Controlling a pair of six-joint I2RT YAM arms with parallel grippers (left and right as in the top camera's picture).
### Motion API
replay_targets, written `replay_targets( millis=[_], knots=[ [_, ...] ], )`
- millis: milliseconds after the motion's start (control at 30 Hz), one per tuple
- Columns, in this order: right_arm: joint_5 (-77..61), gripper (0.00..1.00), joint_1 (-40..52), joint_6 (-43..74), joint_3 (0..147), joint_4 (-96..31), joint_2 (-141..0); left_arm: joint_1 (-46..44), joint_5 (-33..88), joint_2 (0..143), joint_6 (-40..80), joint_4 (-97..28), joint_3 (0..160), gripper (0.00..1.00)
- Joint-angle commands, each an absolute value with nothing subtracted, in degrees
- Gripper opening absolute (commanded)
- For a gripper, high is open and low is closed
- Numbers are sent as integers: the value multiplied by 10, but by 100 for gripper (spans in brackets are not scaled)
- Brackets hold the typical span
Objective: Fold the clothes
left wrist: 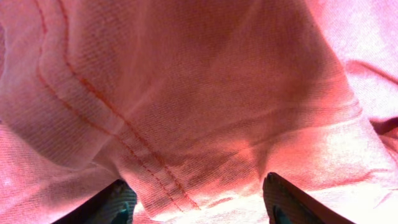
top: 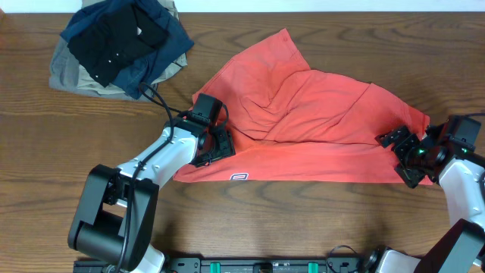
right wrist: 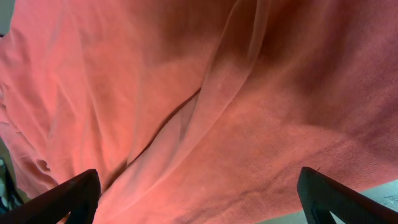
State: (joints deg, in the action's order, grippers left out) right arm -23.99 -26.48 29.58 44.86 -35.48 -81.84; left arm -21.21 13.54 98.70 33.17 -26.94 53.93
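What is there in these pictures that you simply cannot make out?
Mark near the T-shirt hem: overhead, too small to read.
Lower garments in the pile: overhead, the black one covers them.
Right arm: overhead, the frame's edge cuts it off.
T-shirt's outline: both wrist views, too close, cloth fills them.

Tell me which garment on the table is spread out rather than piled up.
The coral-red T-shirt, lying opened out in the middle; the black, navy and khaki garments sit heaped together at top left.
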Motion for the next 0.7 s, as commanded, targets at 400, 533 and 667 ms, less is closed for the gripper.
replay_targets(
  millis=[400,533,667],
  knots=[
    [-240,99,-258,302,454,-356,-812,-213,129,989,333,-251,541,13],
    [-240,99,-258,302,454,-356,-812,-213,129,989,333,-225,541,12],
    [-240,99,-258,302,454,-356,-812,-213,129,989,333,-196,541,10]
  ],
)
